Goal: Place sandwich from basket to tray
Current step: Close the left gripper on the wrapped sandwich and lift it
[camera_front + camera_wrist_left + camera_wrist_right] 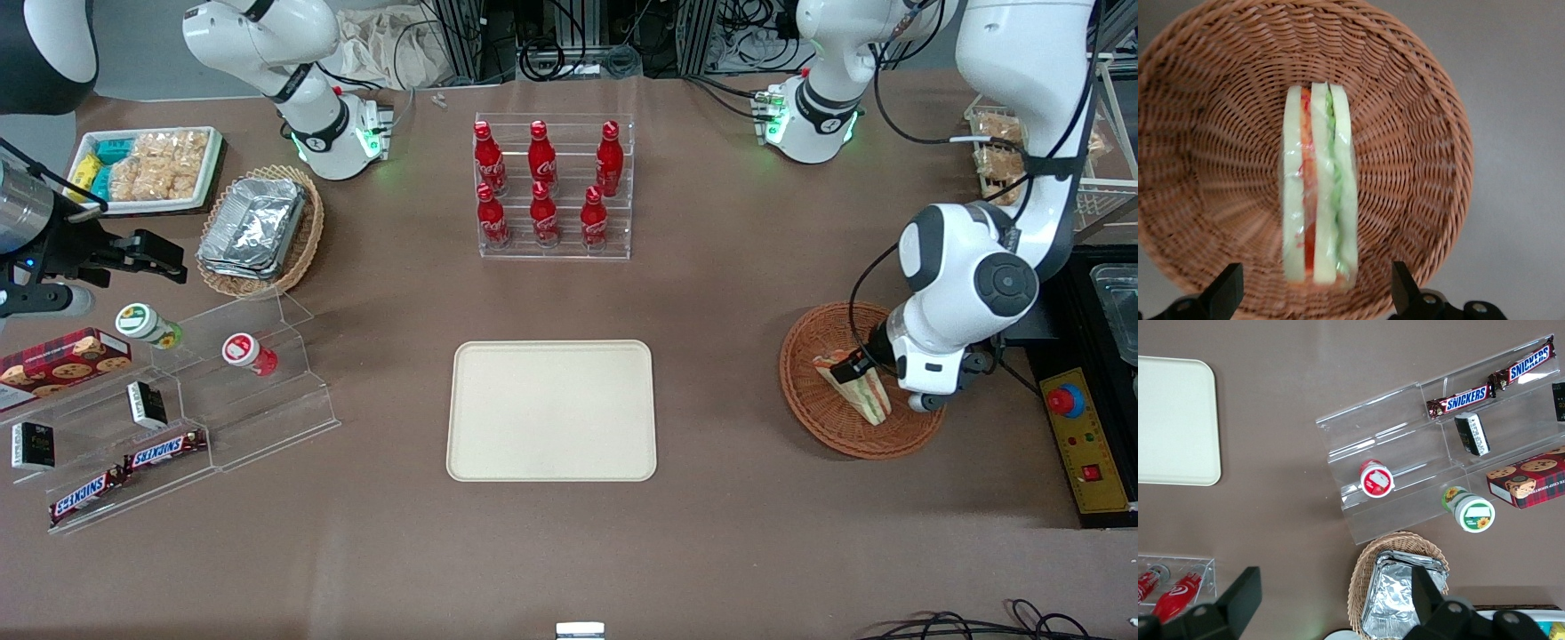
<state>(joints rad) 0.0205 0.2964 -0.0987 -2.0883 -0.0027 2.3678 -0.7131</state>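
The wrapped sandwich (861, 387) lies in the round reddish-brown wicker basket (818, 413) toward the working arm's end of the table. In the left wrist view the sandwich (1319, 193) stands on edge in the basket (1418, 133), showing pale bread with orange-red and green layers. My left gripper (876, 373) hangs just above the basket over the sandwich. Its two black fingers (1403, 288) are spread wide, one on each side of the sandwich's end, not touching it. The gripper (1317, 293) is open and empty. The cream tray (551, 411) lies bare at the table's middle.
A clear rack of several red cola bottles (551, 187) stands farther from the front camera than the tray. A clear stepped stand (178, 409) with snack bars and cups, an oval basket of foil containers (258, 231) and a white snack tray (147, 169) lie toward the parked arm's end.
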